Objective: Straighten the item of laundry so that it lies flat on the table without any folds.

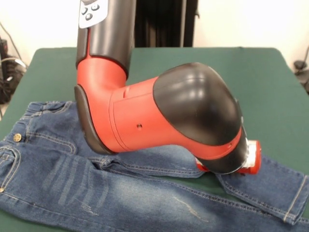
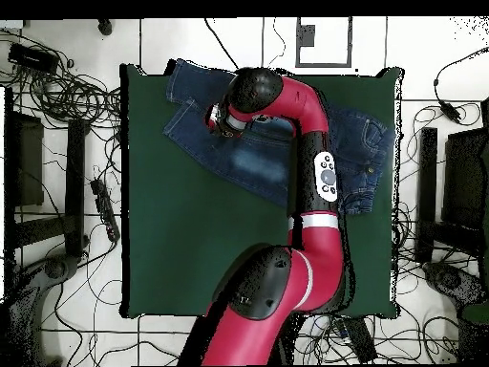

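Note:
The blue denim jeans (image 1: pixel 58 179) lie along the near edge of the dark green table (image 1: pixel 270 77), with the waist and brass button at the left and the legs running right. One leg overlaps the other and there are creases near the crotch. In the overhead view the jeans (image 2: pixel 250 164) lie along the table's (image 2: pixel 191 248) top edge. My gripper (image 2: pixel 221 119) is low over the legs, near where they part. In the front view the arm's bulk (image 1: pixel 193 111) hides it, and only the red and white wrist end (image 1: pixel 251 157) shows.
My arm (image 2: pixel 320 172) reaches up the table's right half and crosses over the jeans' upper legs. Cables and black equipment (image 2: pixel 57 153) lie on the floor around the table. A dark stand (image 1: pixel 164 21) is behind the table.

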Tool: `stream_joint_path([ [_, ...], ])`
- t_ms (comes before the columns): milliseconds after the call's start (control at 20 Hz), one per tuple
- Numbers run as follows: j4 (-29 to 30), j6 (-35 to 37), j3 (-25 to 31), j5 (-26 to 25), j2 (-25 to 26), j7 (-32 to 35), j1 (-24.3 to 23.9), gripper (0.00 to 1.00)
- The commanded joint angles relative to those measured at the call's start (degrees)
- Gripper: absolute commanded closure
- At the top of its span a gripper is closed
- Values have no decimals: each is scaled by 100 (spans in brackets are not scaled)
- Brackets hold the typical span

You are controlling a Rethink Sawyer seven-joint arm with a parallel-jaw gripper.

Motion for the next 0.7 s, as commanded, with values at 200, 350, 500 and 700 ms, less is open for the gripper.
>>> stream_joint_path([
  [200, -354, 358, 365, -369, 310, -1623, 346, 100],
  [350, -474, 23, 415, -472, 413, -1718, 380, 100],
  [500, -557, -445, 435, -567, 525, -1813, 422, 100],
  [700, -760, -1057, 551, -786, 722, -2022, 483, 100],
])
